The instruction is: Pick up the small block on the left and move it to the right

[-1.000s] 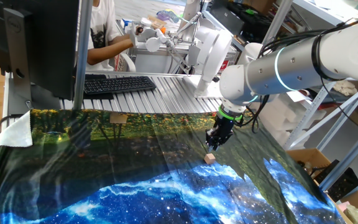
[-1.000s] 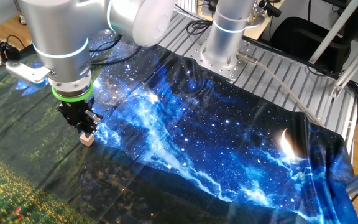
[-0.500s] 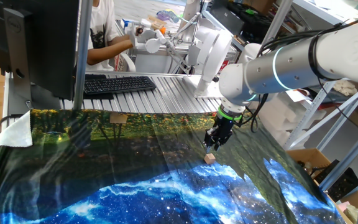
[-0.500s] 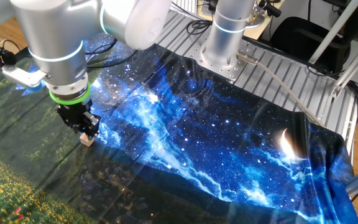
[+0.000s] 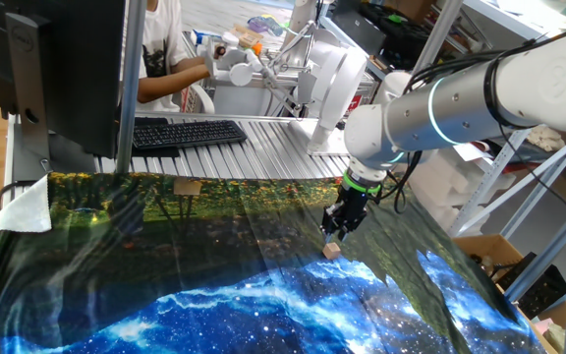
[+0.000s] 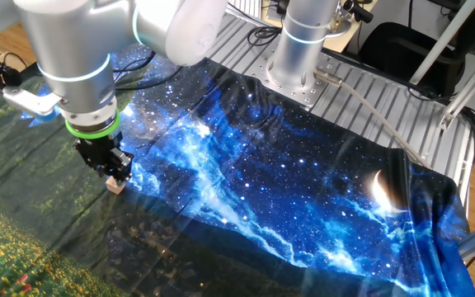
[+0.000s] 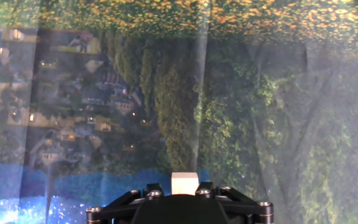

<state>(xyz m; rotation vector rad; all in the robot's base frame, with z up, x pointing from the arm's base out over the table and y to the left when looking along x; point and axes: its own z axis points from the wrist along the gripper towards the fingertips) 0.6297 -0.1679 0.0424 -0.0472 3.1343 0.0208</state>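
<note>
The small block [image 5: 333,251] is a tiny pale tan cube lying on the printed cloth [image 5: 214,265], at its right side in one fixed view. It also shows in the other fixed view [image 6: 115,186] and low in the hand view [image 7: 184,183]. My black gripper [image 5: 334,234] hangs just above the block, a small gap away. In the other fixed view the gripper [image 6: 112,172] sits right over the block. In the hand view the gripper [image 7: 184,196] has its finger bases either side of the block, a little apart; the tips are hidden. The block rests on the cloth, free of the gripper.
A wider flat tan piece [image 5: 187,187] lies at the cloth's far edge. Behind it are a keyboard [image 5: 187,132], a monitor [image 5: 57,69] and a person. The arm's base [image 6: 291,58] stands on the ribbed metal table. The cloth's edge drops off to the right [image 5: 480,295].
The gripper has drifted slightly down toward the block over the last second. The block has stayed in place on the cloth.
</note>
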